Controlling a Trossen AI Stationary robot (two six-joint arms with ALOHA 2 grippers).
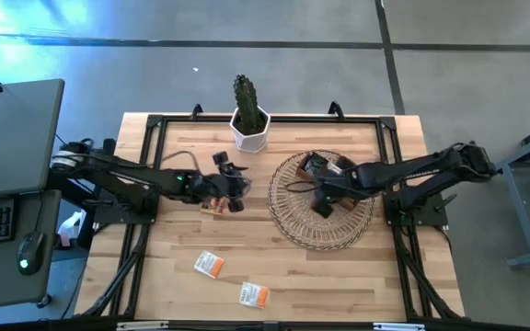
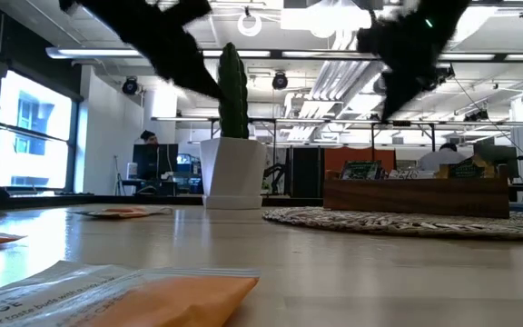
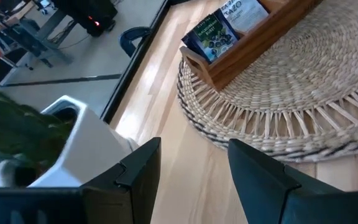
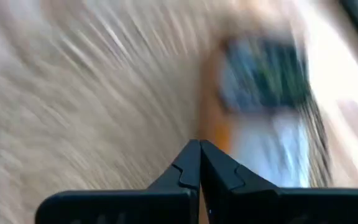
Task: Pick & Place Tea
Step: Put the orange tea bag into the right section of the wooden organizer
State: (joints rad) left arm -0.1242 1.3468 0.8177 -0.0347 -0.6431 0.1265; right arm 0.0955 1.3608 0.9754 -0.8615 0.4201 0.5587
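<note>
The tea shows as flat square sachets. Two white-and-orange ones (image 1: 210, 264) (image 1: 254, 294) lie flat on the near part of the table, and another (image 1: 214, 207) lies under my left arm. Dark sachets (image 3: 210, 34) stand in the brown wooden box (image 1: 325, 165), which rests on the round wicker tray (image 1: 293, 221). My left gripper (image 3: 191, 174) hovers open over the bare table (image 1: 173, 294) between the white pot and the tray, with nothing between its fingers. My right gripper (image 4: 199, 155) is shut and empty above the tray, near the box; its view is blurred.
A cactus in a white pot (image 1: 249, 124) stands at the table's far middle, close to my left gripper. A black frame (image 1: 155, 124) runs along the table's edges. Bare tabletop lies near the front, around the two sachets.
</note>
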